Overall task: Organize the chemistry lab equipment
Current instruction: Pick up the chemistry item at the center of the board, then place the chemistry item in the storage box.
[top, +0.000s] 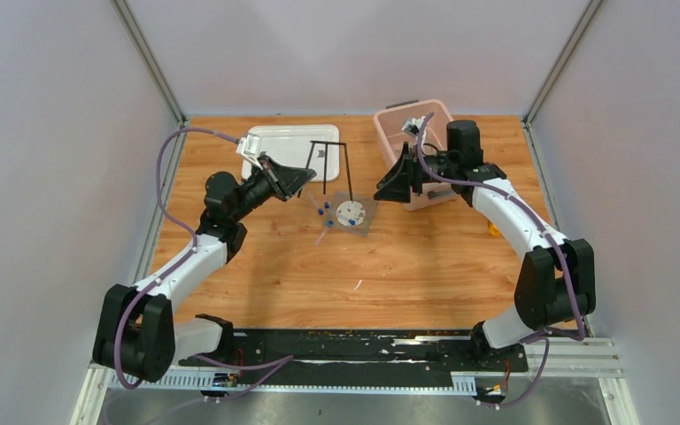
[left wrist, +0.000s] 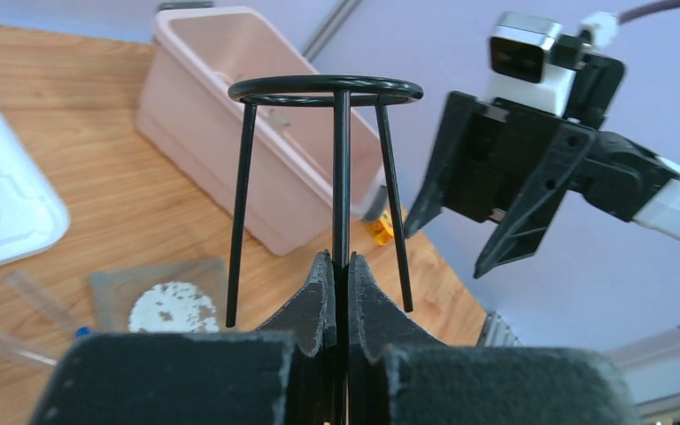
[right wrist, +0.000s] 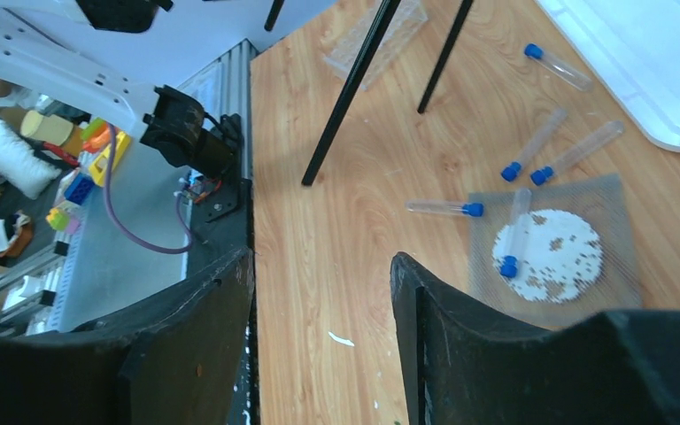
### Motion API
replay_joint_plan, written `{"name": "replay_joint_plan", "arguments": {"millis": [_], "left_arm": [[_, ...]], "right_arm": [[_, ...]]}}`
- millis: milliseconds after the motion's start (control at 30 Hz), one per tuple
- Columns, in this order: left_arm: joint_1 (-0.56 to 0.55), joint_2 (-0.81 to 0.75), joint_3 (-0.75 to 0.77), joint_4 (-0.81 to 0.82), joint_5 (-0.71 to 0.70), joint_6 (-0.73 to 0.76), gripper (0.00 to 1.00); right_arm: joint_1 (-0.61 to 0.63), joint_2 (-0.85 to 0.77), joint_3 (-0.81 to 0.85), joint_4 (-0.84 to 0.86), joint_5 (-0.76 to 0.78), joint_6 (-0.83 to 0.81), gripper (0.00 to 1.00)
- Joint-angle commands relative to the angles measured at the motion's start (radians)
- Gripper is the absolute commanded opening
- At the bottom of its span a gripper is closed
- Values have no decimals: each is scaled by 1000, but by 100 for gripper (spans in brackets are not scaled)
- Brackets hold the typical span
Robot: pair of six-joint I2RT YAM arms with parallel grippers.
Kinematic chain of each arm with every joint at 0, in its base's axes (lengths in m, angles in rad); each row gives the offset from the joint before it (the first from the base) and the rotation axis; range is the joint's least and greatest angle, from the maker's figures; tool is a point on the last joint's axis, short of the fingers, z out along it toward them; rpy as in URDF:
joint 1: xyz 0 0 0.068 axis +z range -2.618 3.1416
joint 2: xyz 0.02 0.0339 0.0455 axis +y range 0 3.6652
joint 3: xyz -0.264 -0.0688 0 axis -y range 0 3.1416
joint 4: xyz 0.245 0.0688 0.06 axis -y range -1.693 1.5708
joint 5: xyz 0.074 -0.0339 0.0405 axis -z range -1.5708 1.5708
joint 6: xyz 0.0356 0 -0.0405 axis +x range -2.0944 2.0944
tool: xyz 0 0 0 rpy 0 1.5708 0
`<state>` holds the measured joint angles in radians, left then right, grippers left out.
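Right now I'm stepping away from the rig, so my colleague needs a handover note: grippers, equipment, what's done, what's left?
Left gripper: shut on one leg of the black wire tripod, which is held in the air.
Right gripper: open, holding nothing, in front of the pink bin.
Blue-capped tubes lie loose on the table; one rests on the grey square with the white disc.
Done: tripod gripped.
Left: place the tripod, gather tubes and square.
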<state>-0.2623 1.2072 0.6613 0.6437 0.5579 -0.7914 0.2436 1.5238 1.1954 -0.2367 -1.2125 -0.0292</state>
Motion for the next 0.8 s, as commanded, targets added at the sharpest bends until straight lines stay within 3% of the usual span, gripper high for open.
{"name": "replay_joint_plan", "arguments": {"millis": [0, 333, 600, 767], "left_arm": [[-43, -28, -26, 261, -14, -82, 0], [-116, -23, -60, 322, -67, -100, 0], [-147, 2, -69, 354, -78, -104, 0], [-160, 15, -77, 372, -78, -103, 0]], "right_arm": [[45, 32, -1, 166, -54, 206, 59], [106, 64, 15, 228, -121, 323, 58], [125, 84, 34, 229, -126, 358, 41], [123, 67, 40, 228, -128, 357, 39]]}}
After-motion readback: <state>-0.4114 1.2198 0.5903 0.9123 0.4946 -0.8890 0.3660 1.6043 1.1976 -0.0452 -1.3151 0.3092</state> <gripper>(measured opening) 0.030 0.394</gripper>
